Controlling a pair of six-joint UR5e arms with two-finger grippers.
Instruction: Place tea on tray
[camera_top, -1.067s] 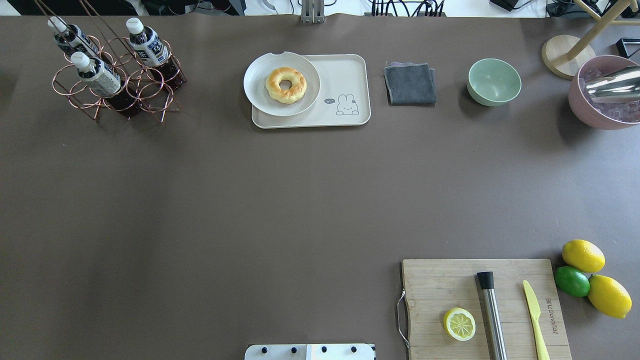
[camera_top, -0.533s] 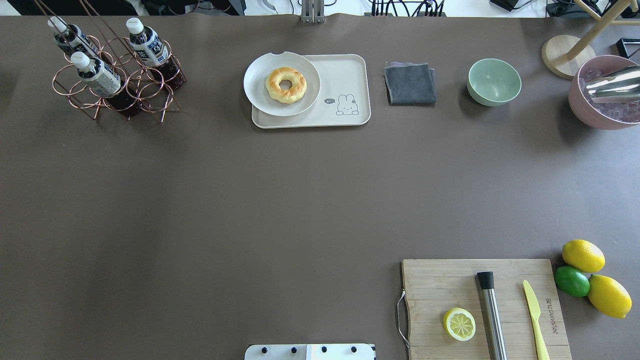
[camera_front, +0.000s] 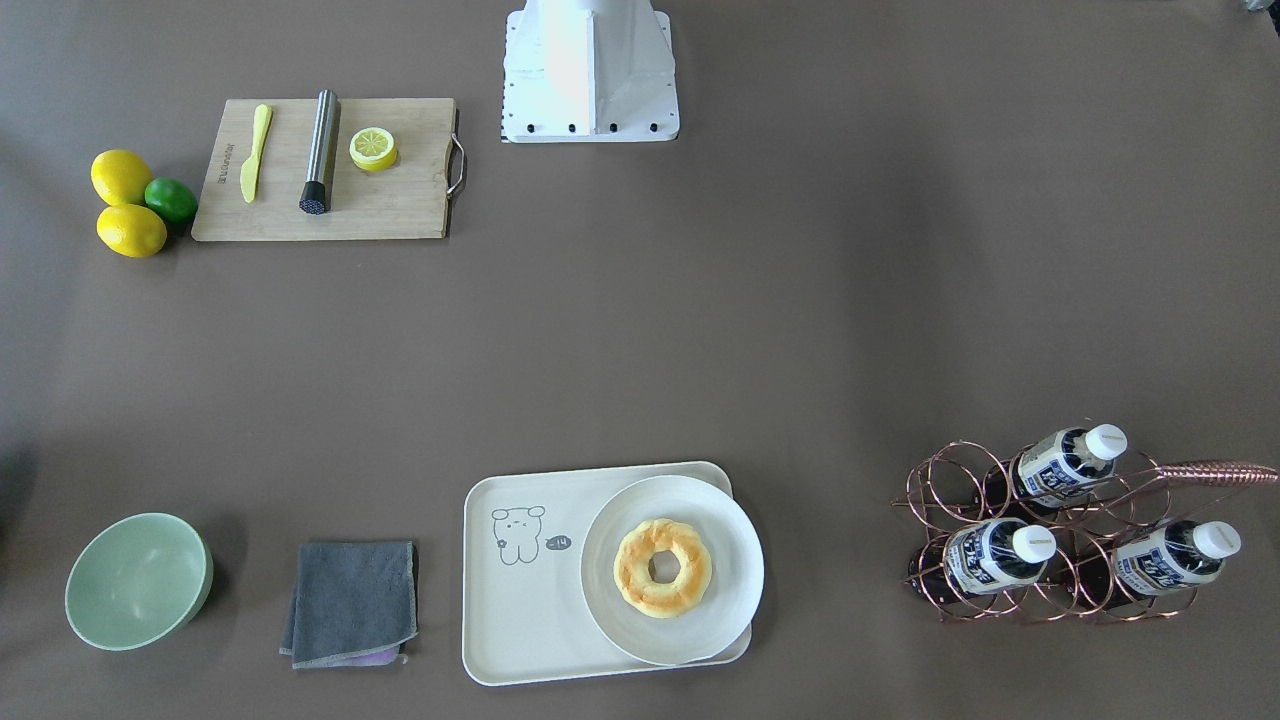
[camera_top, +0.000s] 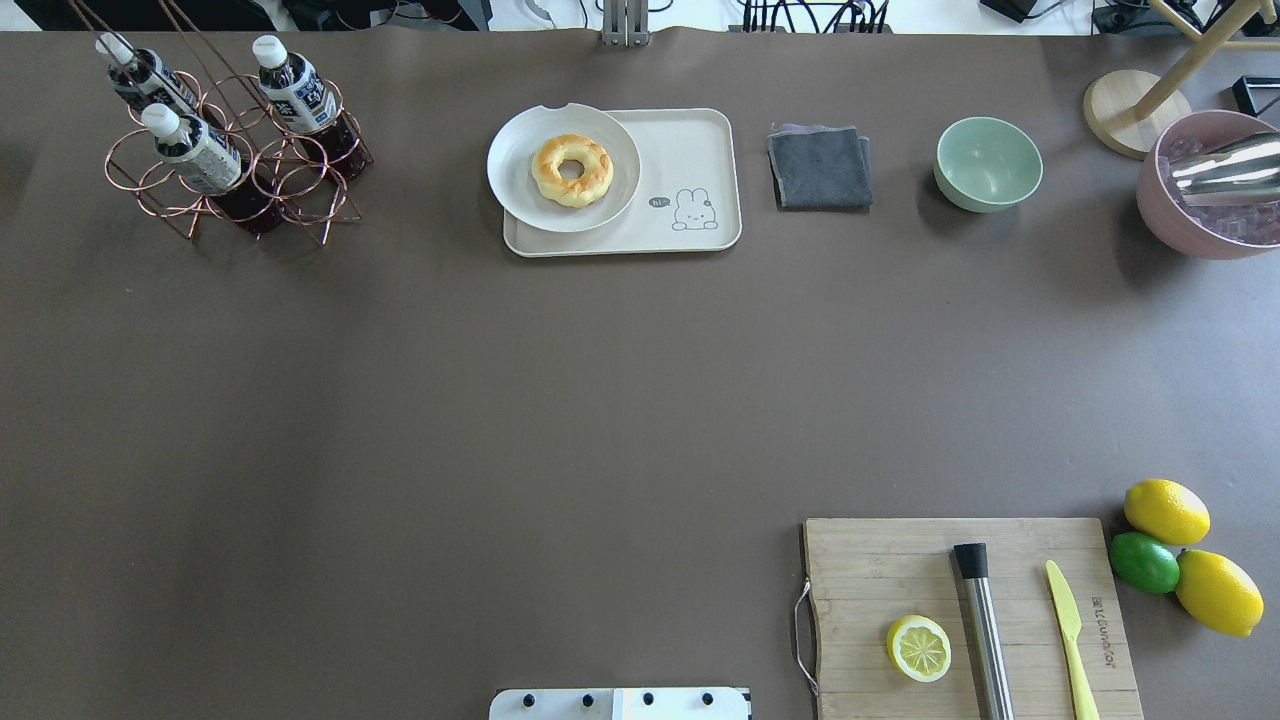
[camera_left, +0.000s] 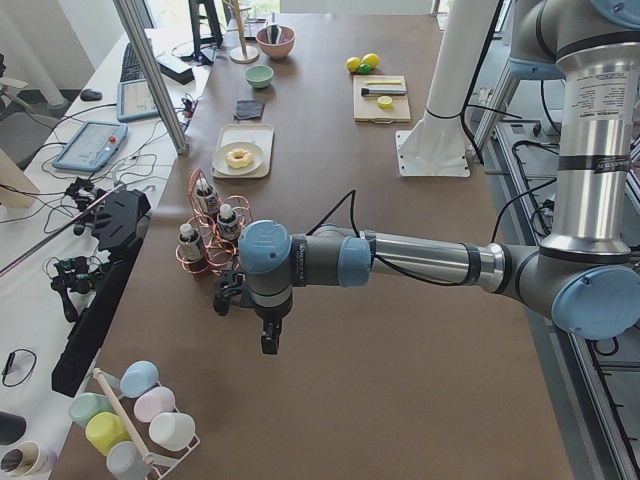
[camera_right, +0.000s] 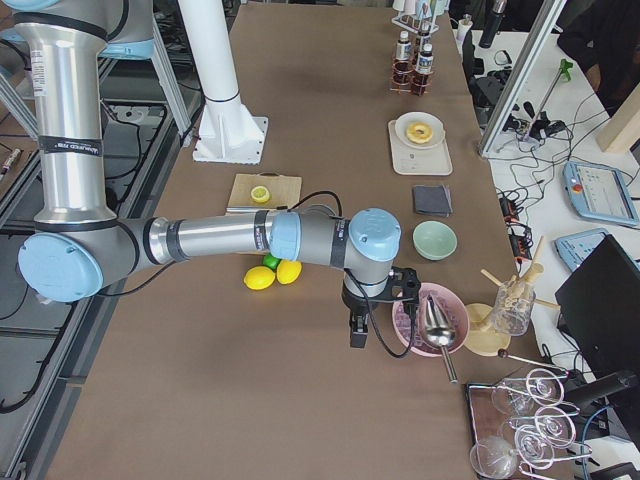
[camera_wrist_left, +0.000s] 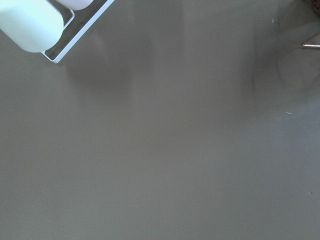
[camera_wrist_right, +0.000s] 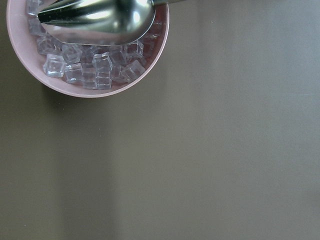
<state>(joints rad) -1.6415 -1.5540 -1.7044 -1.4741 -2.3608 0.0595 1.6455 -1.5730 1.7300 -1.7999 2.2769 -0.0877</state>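
Three tea bottles (camera_top: 295, 95) with white caps and navy-and-white labels lean in a copper wire rack (camera_top: 235, 180) at the far left; they also show in the front-facing view (camera_front: 995, 553). The cream tray (camera_top: 690, 150) with the cartoon drawing sits at the far middle, also in the front-facing view (camera_front: 520, 600). My left gripper (camera_left: 270, 345) hangs over bare table beside the rack, apart from it. My right gripper (camera_right: 357, 335) hangs beside the pink ice bowl (camera_right: 430, 318). Both show only in side views, so I cannot tell if they are open or shut.
A round plate with a doughnut (camera_top: 571, 170) covers the tray's left half. A grey cloth (camera_top: 820, 167), a green bowl (camera_top: 988, 163) and the ice bowl with a metal scoop (camera_wrist_right: 95, 12) lie to its right. A cutting board (camera_top: 880, 570) and citrus fruit (camera_top: 1165, 511) are near right.
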